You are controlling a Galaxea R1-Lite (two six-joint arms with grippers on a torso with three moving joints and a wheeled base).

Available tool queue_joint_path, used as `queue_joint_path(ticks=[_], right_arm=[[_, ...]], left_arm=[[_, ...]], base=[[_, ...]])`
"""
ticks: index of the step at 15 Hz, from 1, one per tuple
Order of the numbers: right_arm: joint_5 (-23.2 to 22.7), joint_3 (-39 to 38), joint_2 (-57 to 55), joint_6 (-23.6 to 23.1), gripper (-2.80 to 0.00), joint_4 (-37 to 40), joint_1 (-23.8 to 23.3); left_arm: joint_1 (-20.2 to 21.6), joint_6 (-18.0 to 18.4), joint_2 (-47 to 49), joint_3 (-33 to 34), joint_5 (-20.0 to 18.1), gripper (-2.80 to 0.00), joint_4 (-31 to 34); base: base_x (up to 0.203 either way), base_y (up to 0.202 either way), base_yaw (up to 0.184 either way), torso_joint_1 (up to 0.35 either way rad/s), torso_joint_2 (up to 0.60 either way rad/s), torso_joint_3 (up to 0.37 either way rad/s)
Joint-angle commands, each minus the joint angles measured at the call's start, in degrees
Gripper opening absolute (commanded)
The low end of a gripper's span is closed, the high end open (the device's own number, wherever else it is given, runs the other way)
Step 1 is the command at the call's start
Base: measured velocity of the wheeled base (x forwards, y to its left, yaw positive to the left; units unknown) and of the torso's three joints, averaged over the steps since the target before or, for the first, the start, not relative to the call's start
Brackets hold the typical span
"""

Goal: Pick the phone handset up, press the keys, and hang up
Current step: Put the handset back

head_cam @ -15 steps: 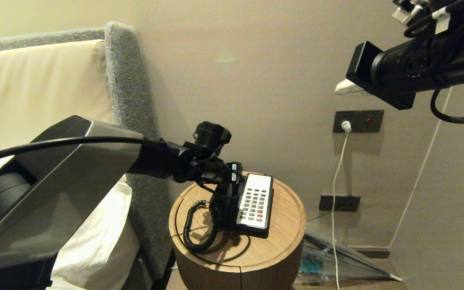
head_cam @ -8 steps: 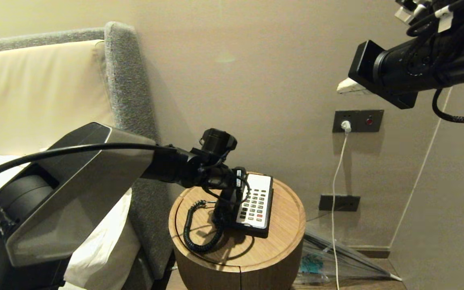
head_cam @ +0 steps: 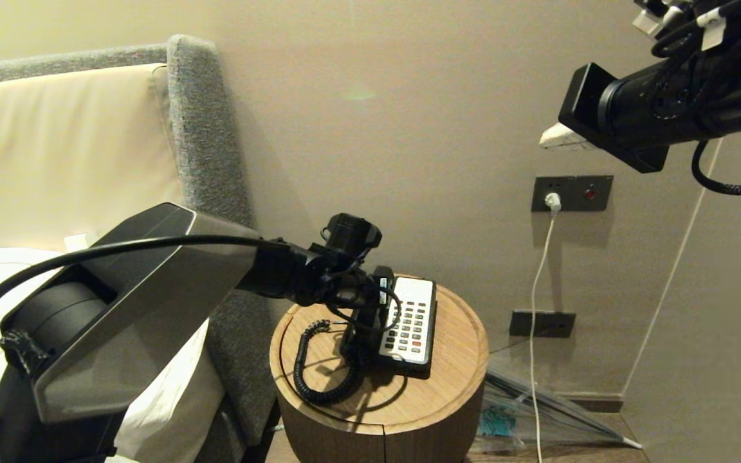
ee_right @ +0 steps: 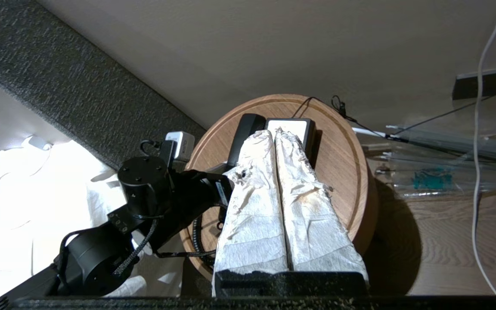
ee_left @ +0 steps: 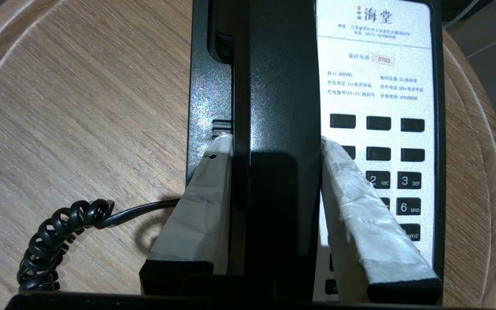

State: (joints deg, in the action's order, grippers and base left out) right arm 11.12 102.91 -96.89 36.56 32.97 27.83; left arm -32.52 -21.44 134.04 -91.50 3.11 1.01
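Two taped fingers [ee_left: 205, 202] of the left tool [ee_left: 276, 146] pinch the long glossy black phone handset [ee_left: 276, 86], coiled cord [ee_left: 54, 241] trailing on the round wooden tabletop [ee_left: 80, 107].

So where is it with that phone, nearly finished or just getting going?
Hard to say which end. The left gripper is clamped on the phone handset, which lies over its cradle on the phone base. The right gripper, fingers together, hangs high above the keys.

Handset [ee_left: 276, 107] runs off the wrist shot at both ends, and the taped fingers [ee_left: 360, 202] cover some keys [ee_left: 403, 155].
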Motion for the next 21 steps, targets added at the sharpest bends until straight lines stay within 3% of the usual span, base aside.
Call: queue_joint_path(ticks=[1, 10, 11, 17, 21], right_arm=[[0.0, 0.0, -0.1, 0.2, -2.8, 0.1, 0.1], [-0.2, -0.3, 0.0, 0.2, -2.8, -1.2, 0.2], [-0.2, -0.3, 0.0, 0.2, -2.8, -1.2, 0.2], [-0.2, -0.3, 0.4, 0.2, -2.8, -0.9, 0.2], [-0.2, -4.5, 1.6, 0.1, -2.8, -1.3, 0.9]], left_arm=[[0.0, -0.1, 0.7, 0.0, 0.1, -2.8, 0.0], [0.0, -0.2, 1.1, -0.1, -1.7, -2.8, 0.0], [0.0, 0.1, 1.1, 0.1, -1.5, 0.0, 0.0], [0.0, 0.1, -0.1, -0.1, -0.6, 0.0, -0.4], [0.7, -0.3, -5.3, 1.3, 0.1, 0.0, -0.3]], base=[[0.0, 0.0, 0.0, 0.0, 0.0, 0.0], [0.0, 0.0, 0.0, 0.0, 0.0, 0.0], [0.0, 0.0, 0.0, 0.0, 0.0, 0.0], [0.0, 0.0, 0.0, 0.0, 0.0, 0.0], [0.0, 0.0, 0.0, 0.0, 0.0, 0.0]])
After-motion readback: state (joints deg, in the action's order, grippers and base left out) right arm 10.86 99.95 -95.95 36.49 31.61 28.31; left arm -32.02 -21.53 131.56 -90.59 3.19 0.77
